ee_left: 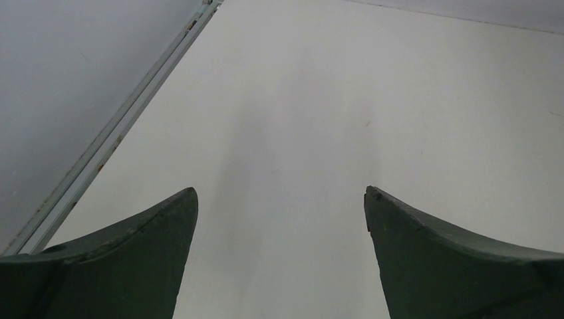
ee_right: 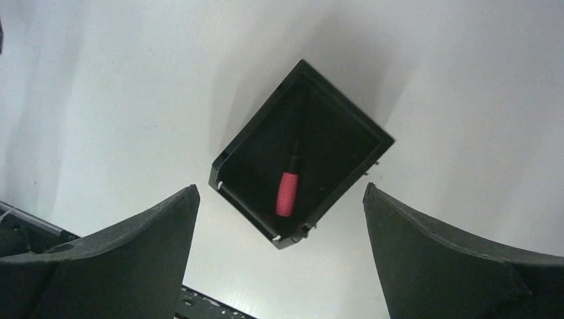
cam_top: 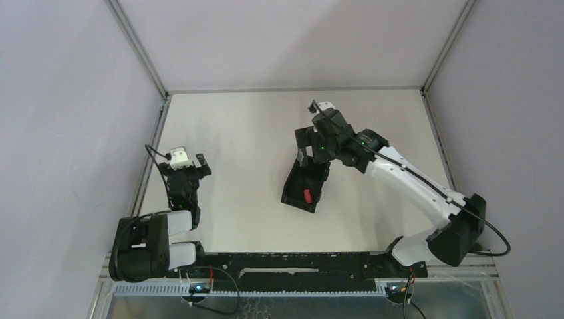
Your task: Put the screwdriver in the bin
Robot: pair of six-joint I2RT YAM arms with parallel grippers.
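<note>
The right gripper [ee_right: 281,188] is spread wide with nothing between its fingers. It hangs in the air over the bin [ee_right: 336,149], looking straight down into it. From the overhead camera it sits above the bin's far end, clear of the rim.

The screwdriver [ee_right: 290,179] lies flat on the floor of the bin. Its red handle is toward the bin's near end, the end closer to the arm bases. Its thin dark shaft points toward the far end and is hard to pick out against the black plastic. The screwdriver lies roughly along the bin's length, apart from the side walls.

The bin rests upright on the white table [cam_top: 246,133], turned at an angle to the table's edges, with bare surface on every side of it.

The left gripper [ee_left: 281,193] is well apart from the bin, off to its left. Its fingers are also spread wide and grasp nothing, with only table showing between them. A metal rail [ee_left: 133,113] runs along the table's edge on the side of that gripper away from the bin.
</note>
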